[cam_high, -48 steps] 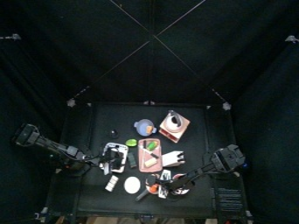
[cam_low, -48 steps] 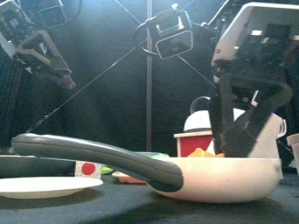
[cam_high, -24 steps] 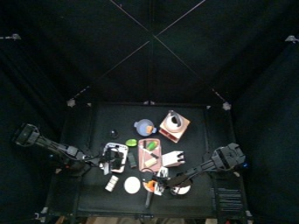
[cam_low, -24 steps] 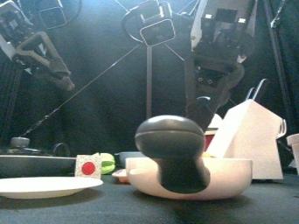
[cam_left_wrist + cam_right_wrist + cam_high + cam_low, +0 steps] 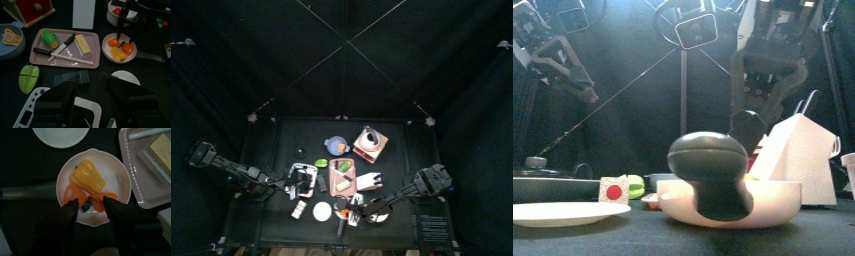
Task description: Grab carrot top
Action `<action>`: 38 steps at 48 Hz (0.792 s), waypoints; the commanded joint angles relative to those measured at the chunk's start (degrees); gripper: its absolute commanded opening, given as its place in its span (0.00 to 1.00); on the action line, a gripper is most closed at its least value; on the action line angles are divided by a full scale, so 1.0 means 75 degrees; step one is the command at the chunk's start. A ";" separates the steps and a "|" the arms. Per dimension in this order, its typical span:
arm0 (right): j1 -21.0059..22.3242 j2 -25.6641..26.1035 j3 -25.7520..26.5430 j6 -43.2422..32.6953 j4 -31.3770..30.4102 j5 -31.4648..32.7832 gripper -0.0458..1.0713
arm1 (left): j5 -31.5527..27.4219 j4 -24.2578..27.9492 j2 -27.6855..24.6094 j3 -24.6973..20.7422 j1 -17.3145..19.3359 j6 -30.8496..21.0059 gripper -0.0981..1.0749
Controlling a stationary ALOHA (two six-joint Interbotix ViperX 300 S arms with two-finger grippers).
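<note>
Right gripper (image 5: 91,208), jaws wide open, hangs over the white pan (image 5: 67,168) nr table's front edge, straddling the carrot top (image 5: 75,193) beside the yellow piece (image 5: 89,176), presumably lined up to pinch; left gripper (image 5: 93,92) rests, jaws open.

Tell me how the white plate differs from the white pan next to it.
The plate is round and bare; the pan is round too but holds a yellow piece and orange pieces. The pan has a long grey handle; the plate has none. The plate lies flat, while the pan has a raised wall. Both are white.
</note>
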State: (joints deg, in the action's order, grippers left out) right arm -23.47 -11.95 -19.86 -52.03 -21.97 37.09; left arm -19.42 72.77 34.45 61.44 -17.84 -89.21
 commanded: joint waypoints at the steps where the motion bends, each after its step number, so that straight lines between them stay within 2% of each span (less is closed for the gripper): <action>1: -0.0047 0.0316 -0.0047 0.0012 -0.0035 -0.0094 0.76 | 0.0012 0.0023 0.0012 -0.0094 0.0023 -0.0012 0.77; 20: -0.0316 0.0328 -0.0164 0.0023 -0.0305 -0.0457 0.76 | 0.0012 0.0023 0.0023 -0.0070 0.0047 -0.0012 0.77; 38: -0.0305 0.0176 -0.0223 0.0012 -0.0398 -0.0773 0.76 | 0.0000 0.0023 0.0023 -0.0070 0.0047 -0.0012 0.77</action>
State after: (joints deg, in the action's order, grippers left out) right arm -25.84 -11.87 -21.97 -51.94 -24.87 31.73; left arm -19.42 72.86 34.45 61.61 -17.58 -89.21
